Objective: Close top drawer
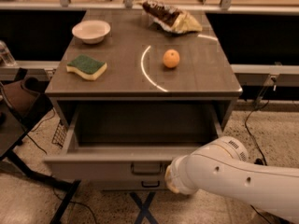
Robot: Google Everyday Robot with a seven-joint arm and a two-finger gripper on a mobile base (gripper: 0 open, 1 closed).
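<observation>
The top drawer [93, 168] of the grey cabinet stands partly pulled out, and its plain grey inside is empty. Its front panel carries a small black loop handle [146, 168] at the centre. My white arm [233, 178] reaches in from the bottom right. Its end, where the gripper [172, 177] is, sits against the right part of the drawer front, just right of the handle. The arm's own wrist hides the gripper. A second black handle [150, 184] of a lower drawer shows just under the top drawer's front.
On the cabinet top [205, 78] lie a white bowl [91, 31], a green and yellow sponge [87, 67], an orange [171, 58] and a snack bag [171, 17]. A dark stand and a brown bag [18, 97] are at the left. Cables [254, 120] run over the floor at the right.
</observation>
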